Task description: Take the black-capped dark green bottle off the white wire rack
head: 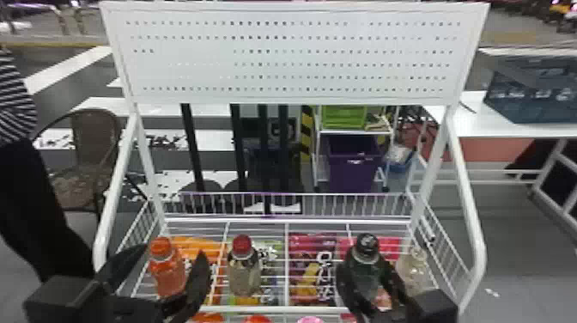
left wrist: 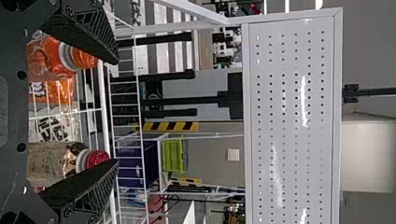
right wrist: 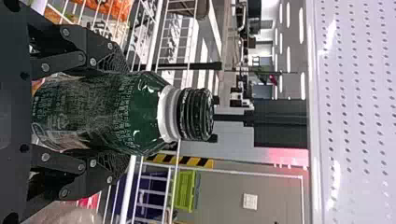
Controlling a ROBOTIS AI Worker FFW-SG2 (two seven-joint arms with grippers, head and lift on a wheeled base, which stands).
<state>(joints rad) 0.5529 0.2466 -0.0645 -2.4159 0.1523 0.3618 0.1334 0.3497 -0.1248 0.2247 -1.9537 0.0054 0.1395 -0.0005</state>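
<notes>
Dark green bottle [head: 364,277] first, since it's the one everybody cares about: it's upright with its black cap [head: 367,244] on top, over the right-hand part of the white wire rack [head: 287,220]; the right tool [head: 362,265] has it, one finger pressed to each side of the body, closed down only as far as the bottle's width lets it; the right wrist view has the pale neck ring [right wrist: 169,113] and the cap sticking out past the fingertips. Can't tell whether the base is touching the wires, it's hidden down there.

Left tool [head: 173,250] is spread pretty wide and has hold of nothing; in the head view its fingers sit either side of the orange bottle [head: 166,275], and the left wrist view has one finger near that bottle and the other by the red-capped bottle [left wrist: 56,161].

As for the rest, the red-capped one stands upright between the orange and green bottles; a clear bottle [head: 413,270] is just to the right of the green one; colourful packets [head: 300,275] lie under the wires; the white perforated panel [head: 184,56] is up top at the back; beyond the rack there's a purple bin [head: 352,165] with a lime green bin [head: 343,117] above it.
</notes>
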